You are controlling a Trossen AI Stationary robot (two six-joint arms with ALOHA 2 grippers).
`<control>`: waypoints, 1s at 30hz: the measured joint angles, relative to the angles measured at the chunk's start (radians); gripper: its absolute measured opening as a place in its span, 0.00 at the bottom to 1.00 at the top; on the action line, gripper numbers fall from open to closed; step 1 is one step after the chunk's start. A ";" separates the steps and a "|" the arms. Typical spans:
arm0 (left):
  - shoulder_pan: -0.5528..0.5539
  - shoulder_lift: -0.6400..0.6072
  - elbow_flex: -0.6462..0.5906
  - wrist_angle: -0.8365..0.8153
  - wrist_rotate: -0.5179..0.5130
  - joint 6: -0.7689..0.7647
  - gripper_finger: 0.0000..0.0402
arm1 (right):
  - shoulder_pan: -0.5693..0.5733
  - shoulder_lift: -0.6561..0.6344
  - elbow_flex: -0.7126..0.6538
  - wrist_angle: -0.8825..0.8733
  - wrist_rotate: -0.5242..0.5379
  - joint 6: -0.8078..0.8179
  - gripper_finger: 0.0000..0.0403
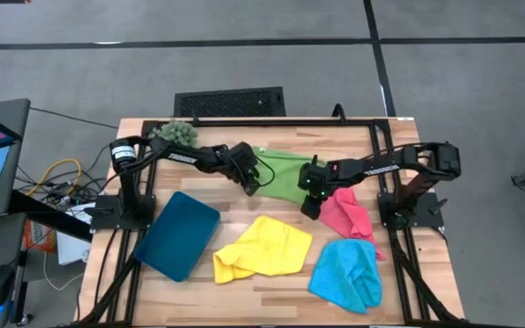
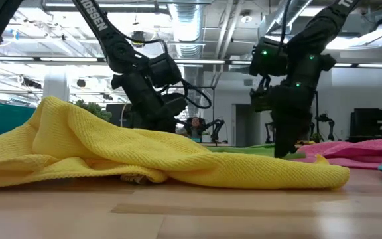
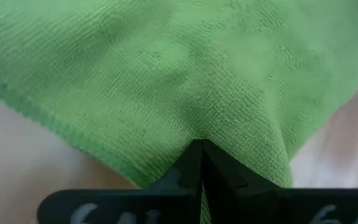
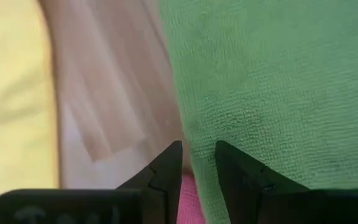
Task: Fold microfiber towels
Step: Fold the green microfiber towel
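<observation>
- Surface: wooden table inside a dark frame, on grey floor. A teal tray lies at the front left; a spiky green plant ball sits at the back left edge.
- Room, low view: open ceiling with ducts and strip lights; other robot arms stand well back.
- Green towel lies at the table's middle back, between my two grippers.
- Yellow towel is crumpled in front of the green one; in the low view it fills the foreground.
- Pink towel is bunched just right of my right gripper; blue towel lies in front of the pink one, near the right front.
- Left gripper: at the green towel's left edge, fingers clenched tight on that edge; the cloth puckers up to the closed tips in the left wrist view.
- Right gripper: at the green towel's front right edge. Fingers stand a little apart, not gripping the towel's edge in the right wrist view, with pink cloth showing just below.
</observation>
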 joint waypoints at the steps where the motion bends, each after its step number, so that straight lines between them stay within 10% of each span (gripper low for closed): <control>1: -0.002 -0.007 0.004 -0.004 0.003 -0.008 0.00 | -0.009 -0.022 -0.001 -0.001 0.000 -0.008 0.30; 13: 0.018 -0.149 0.016 -0.074 -0.053 -0.012 0.00 | -0.165 -0.212 0.004 0.193 0.037 -0.090 0.30; 30: -0.063 -0.139 -0.118 0.057 -0.179 0.102 0.00 | -0.256 0.364 0.410 0.226 0.019 -0.255 0.30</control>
